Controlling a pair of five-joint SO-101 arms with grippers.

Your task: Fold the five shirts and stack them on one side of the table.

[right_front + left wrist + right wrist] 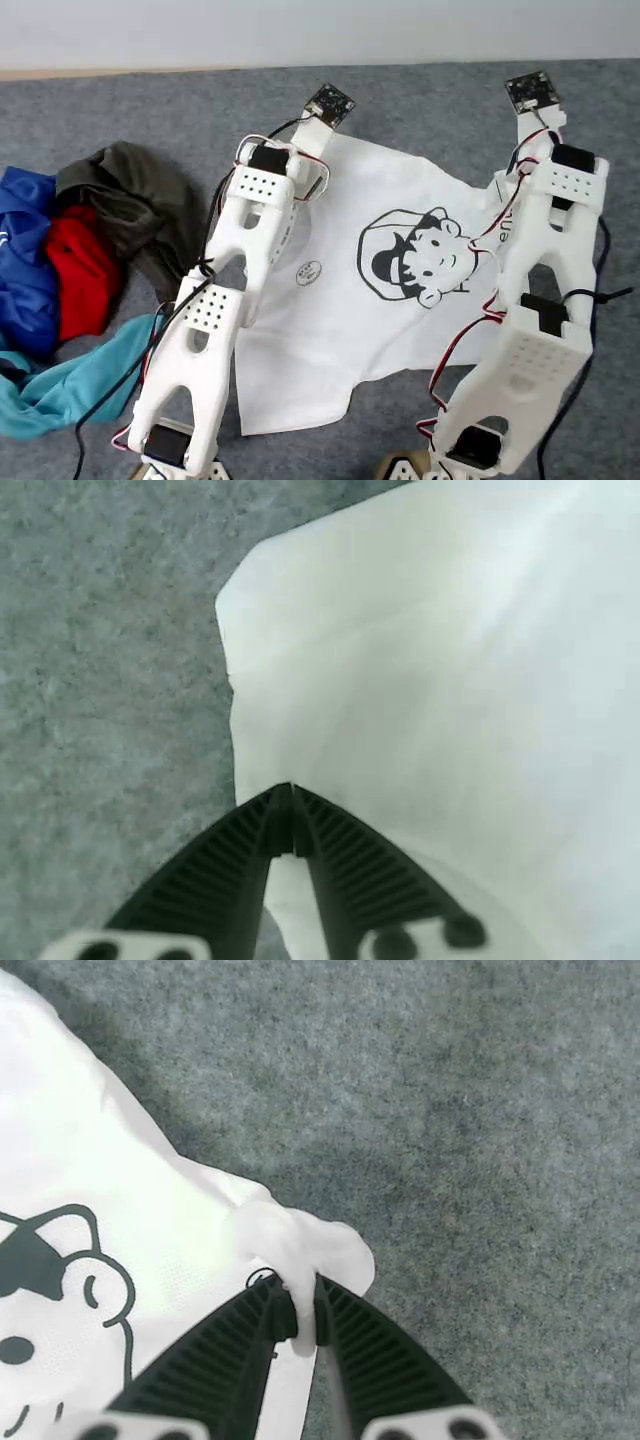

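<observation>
You have the white shirt (340,330) lying spread on the bench (420,110), cartoon print (415,255) facing up, with both arms reaching over it to its far edge. Your left tool (290,815) is clamped closed on that edge close to a corner, and it looks like only a thin bite of cloth is caught. Your right tool (297,1310) is closed on a bunched knob of fabric at the other far corner. The step in hand looks like the first fold, bringing the far edge over toward the near one. To do it well, lift both corners together and to the same height, so the cloth between them is lightly stretched and does not sag into a crease across the print. Go gently on the left, since that shallow pinch is the one more likely to slip. The bunch on the right may hold more than one layer, so expect a small lump there and smooth it once the cloth is down. Lay the edge down flat before letting go. The pile of shirts (85,270) waits well apart at the side beyond your left arm, so don't drag cloth toward it.
</observation>
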